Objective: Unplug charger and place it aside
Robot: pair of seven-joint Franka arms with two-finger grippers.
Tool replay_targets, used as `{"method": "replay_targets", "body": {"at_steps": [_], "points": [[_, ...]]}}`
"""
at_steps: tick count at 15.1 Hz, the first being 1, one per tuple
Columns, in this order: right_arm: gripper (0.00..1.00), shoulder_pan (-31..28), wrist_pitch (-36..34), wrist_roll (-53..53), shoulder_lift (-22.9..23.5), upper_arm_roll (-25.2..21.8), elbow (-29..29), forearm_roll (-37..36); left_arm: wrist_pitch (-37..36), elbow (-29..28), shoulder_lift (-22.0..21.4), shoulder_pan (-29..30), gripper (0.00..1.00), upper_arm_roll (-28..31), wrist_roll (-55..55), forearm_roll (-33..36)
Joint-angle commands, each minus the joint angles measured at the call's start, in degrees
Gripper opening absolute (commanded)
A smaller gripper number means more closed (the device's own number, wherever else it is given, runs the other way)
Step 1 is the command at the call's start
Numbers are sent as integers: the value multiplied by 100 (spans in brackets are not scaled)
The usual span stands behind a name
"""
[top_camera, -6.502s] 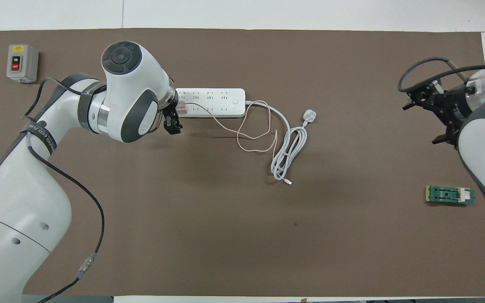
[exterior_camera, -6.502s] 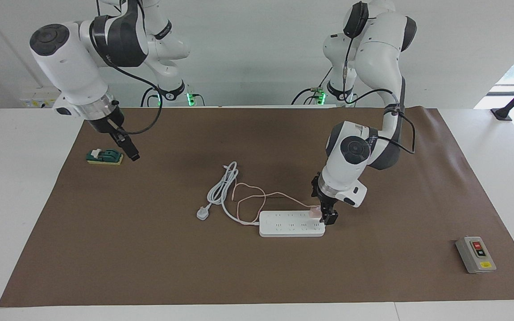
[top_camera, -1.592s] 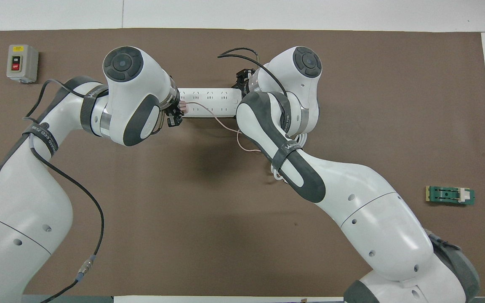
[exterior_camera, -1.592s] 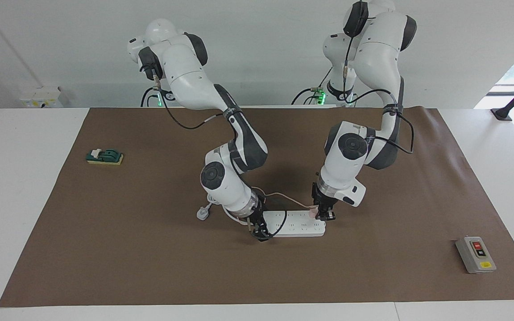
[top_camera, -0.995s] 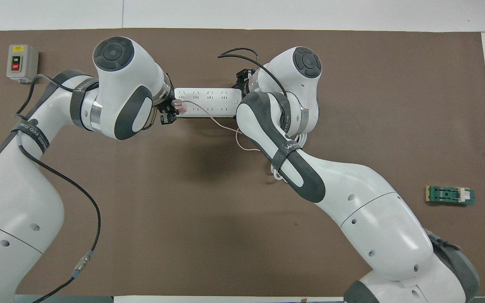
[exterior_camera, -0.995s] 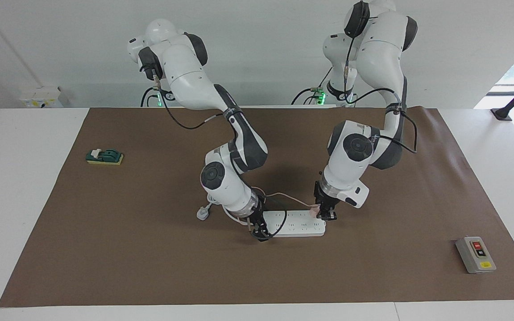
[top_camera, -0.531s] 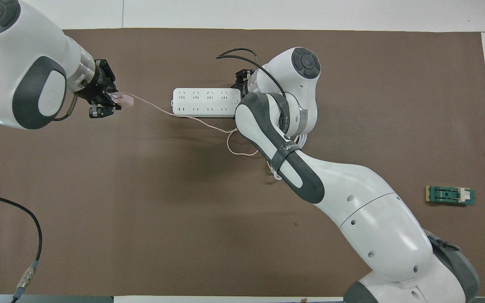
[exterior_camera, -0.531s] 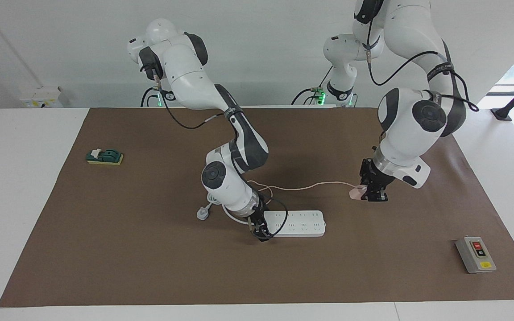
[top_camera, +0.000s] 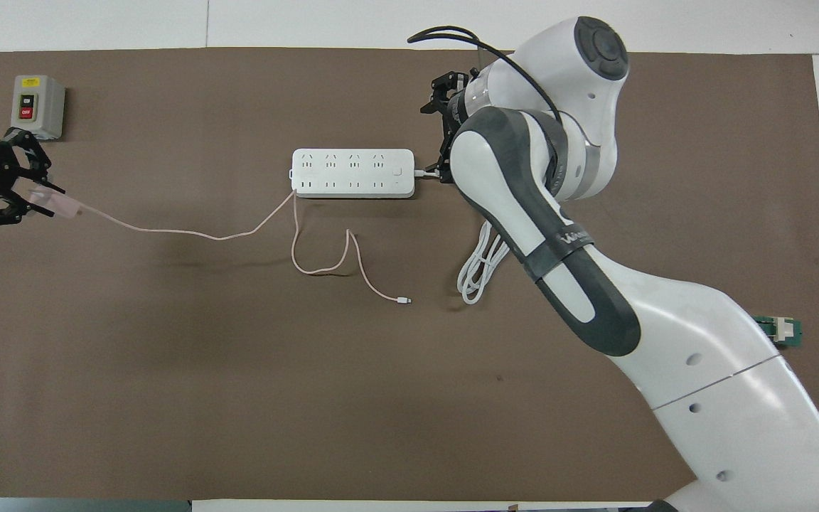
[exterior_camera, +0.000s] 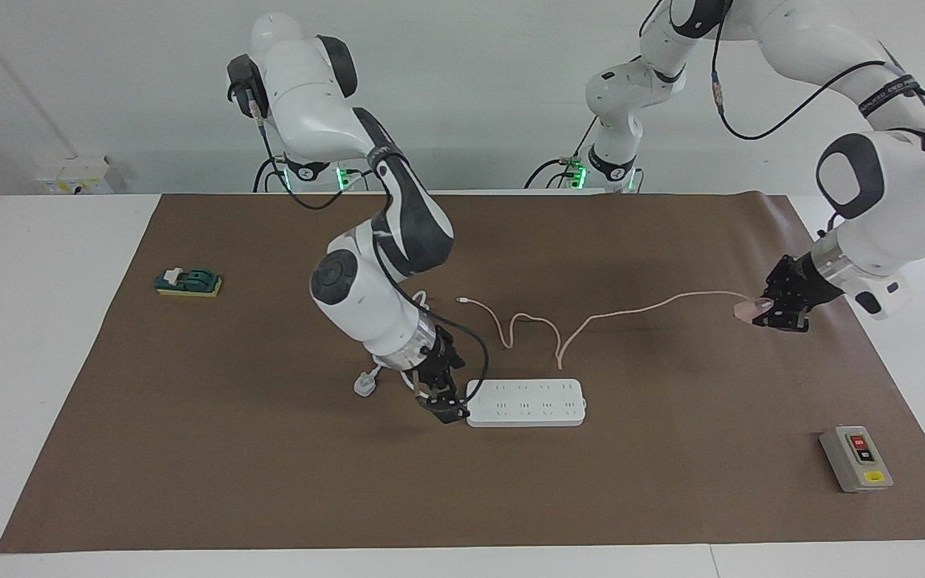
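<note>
Two arms are at work in the facing view: the left gripper [exterior_camera: 780,309] is clamped on the pale pink charger [exterior_camera: 747,311], carried in the air over the brown mat [exterior_camera: 270,482] toward the left arm's end of the bench, well apart from the white power strip [exterior_camera: 525,402], so the plug is already out. Its thin pink cable [exterior_camera: 639,309] sags from the charger down to the mat, loops just beside the strip on the side nearer the robots, and ends in a small free connector. The right gripper [exterior_camera: 440,401] sits at the strip's cord end, just beside it; its fingers are open. What remains, as I judge it, is the setting down: lower the charger onto bare mat well apart from the strip, nearer the robots than the grey switch box [exterior_camera: 856,458], and let go only once it rests, so the cable's pull does not flick it. From overhead, the left gripper [top_camera: 8,188] holds the charger [top_camera: 61,206] just beside the switch box [top_camera: 38,105], and the cable [top_camera: 189,233] runs in a slack curve toward the strip [top_camera: 352,173]. Easing slightly toward the strip before release would slacken it further.
</note>
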Motion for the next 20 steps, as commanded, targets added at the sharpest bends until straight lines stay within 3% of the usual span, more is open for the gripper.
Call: {"method": "replay_targets", "body": {"at_steps": [1, 3, 6, 7, 8, 9, 10, 11, 15, 18, 20], "points": [[100, -344, -229, -635, -599, 48, -581, -258, -63, -90, -168, 455, 0, 8, 1531, -42], [100, -537, -239, -1275, -1020, 48, -1002, -452, 234, -221, -229, 702, 0, 26, 2367, -15], [100, -870, -474, -2725, -1802, 48, -1697, -655, 1339, -1333, -641, 651, 0, 8, 2591, -33], [100, -1029, -754, -3129, -2005, 48, -1786, -663, 1726, -1808, -808, 555, 0, -1, 2573, -33], [100, -1317, -1505, -4090, -2337, 48, -1804, -838, 2165, -2535, -1097, 519, 0, -9, 2643, -33], [100, -1416, -1765, -4535, -2462, 48, -1804, -1083, 2283, -2708, -1161, 519, 0, -10, 2661, -33], [100, -1504, -1977, -4992, -2577, 48, -1804, -1355, 2319, -2744, -1179, 519, 26, -10, 2661, -33], [100, -1609, -2205, -5571, -2726, 48, -1804, -1584, 2310, -2745, -1179, 510, 99, -1, 2661, -33], [100, -1865, -2866, -7726, -3437, 48, -2294, -2253, 2031, -2421, -1144, 309, 100, -45, 2635, -33], [100, -2110, -2473, -8316, -4131, 48, -3242, -2386, 943, -1745, -1135, -86, 100, -45, 2731, -15], [100, -2216, -2025, -8704, -4335, 48, -3736, -2500, 309, -1472, -1266, -411, 100, -44, 3090, 142]]}}
